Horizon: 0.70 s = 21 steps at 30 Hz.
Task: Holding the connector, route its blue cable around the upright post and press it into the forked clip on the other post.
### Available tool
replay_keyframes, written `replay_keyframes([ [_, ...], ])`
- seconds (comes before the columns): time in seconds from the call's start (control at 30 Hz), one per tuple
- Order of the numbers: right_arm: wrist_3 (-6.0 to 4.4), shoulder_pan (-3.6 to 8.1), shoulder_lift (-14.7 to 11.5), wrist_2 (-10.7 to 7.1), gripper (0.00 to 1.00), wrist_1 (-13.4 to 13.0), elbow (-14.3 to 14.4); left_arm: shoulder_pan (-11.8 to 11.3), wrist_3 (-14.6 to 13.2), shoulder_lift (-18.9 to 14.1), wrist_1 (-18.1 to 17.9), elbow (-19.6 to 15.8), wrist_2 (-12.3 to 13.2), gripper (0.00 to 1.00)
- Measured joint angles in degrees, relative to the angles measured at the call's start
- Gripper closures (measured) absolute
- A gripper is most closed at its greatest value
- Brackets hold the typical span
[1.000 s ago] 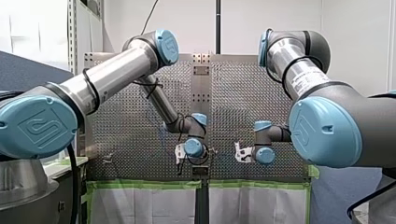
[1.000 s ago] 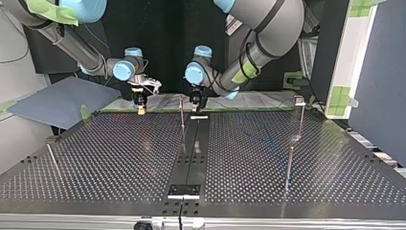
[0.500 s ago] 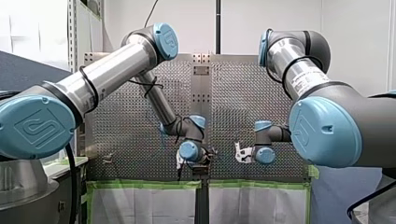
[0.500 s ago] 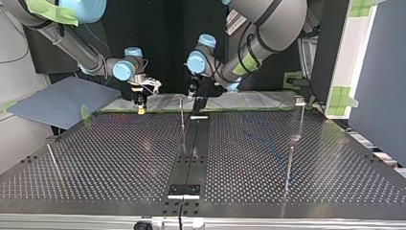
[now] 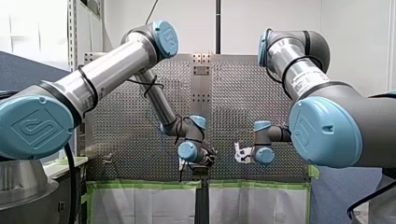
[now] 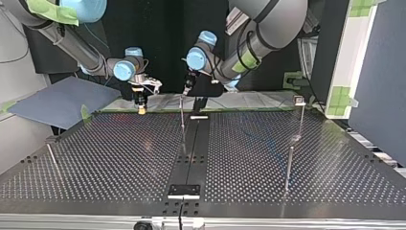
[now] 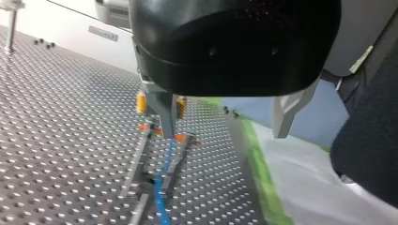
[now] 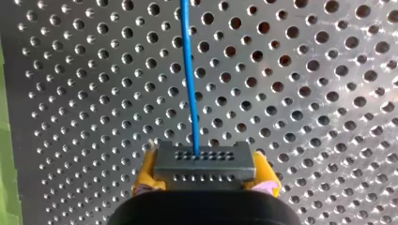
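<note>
In the right wrist view my right gripper [image 8: 205,177] is shut on a dark connector [image 8: 205,157], its yellow pads [image 8: 145,174] on both sides. The blue cable [image 8: 190,75] leaves the connector and runs ahead over the perforated plate. In the top view my right gripper [image 6: 140,108] hangs just above the table's far edge. My left gripper [image 7: 223,122] is open and empty, its metal fingers [image 7: 162,112] wide apart, facing the other gripper with the blue cable [image 7: 162,187] on the plate between them. A thin upright post [image 6: 182,112] stands between the two grippers.
A post with a small square head [image 6: 299,100] stands at the top view's right, a plain post [image 6: 288,165] in front of it, and a short one [image 6: 51,155] at the left. Green tape [image 7: 260,173] marks the table edge. A black strip [image 6: 191,148] runs down the middle.
My left arm's wrist has turned and lifted, so its gripper no longer points straight down at the table but tilts sideways. My right arm has stayed still.
</note>
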State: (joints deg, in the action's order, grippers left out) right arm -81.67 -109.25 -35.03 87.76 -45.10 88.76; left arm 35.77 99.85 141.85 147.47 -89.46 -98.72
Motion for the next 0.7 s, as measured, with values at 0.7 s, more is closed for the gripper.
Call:
replay_keyframes([
  [0.7, -0.42, 0.13, 0.0, -0.04, 0.64, -0.03, 0.01, 0.54, 1.19, -3.56, -0.01, -2.09, -1.72, 0.02],
])
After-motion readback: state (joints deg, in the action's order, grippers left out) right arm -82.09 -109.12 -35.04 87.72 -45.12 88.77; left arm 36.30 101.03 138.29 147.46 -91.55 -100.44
